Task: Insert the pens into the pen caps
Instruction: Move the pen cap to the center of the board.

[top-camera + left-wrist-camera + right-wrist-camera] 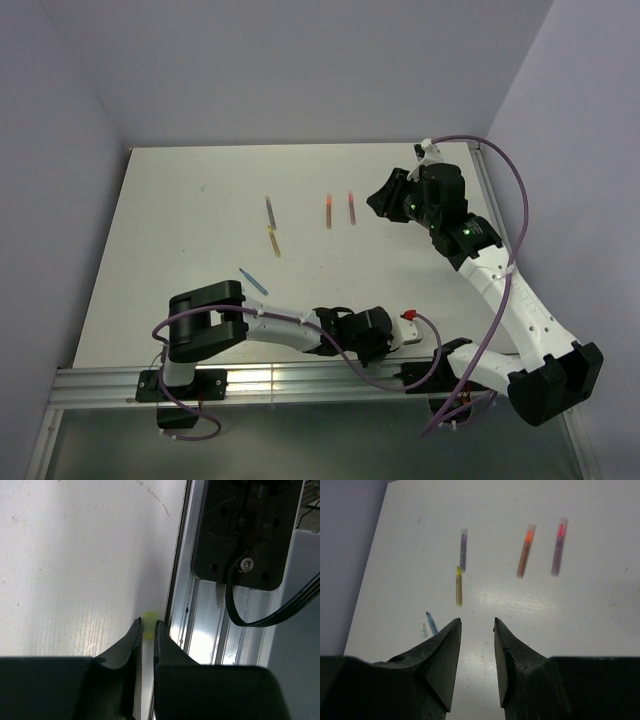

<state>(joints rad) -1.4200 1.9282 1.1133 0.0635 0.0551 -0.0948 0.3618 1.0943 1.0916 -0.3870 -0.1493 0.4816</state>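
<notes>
My left gripper (147,626) is low at the table's near edge, its jaws pinched on a yellow-green pen cap (148,617) whose end sticks out past the fingertips. My right gripper (477,621) hovers open and empty over the back right of the table. Ahead of it lie the pens: grey-purple (463,549), yellow (459,586), orange (525,550), pink-red (559,546) and, further left, blue (431,623) with a pale blue pen cap (423,629) beside it. From above, the blue pen (252,280) lies nearest the left arm.
An aluminium rail (210,630) runs along the table's near edge, right beside the left fingers. A black base plate (245,530) with a cable (260,620) sits on it. Purple walls close in the table's back and sides.
</notes>
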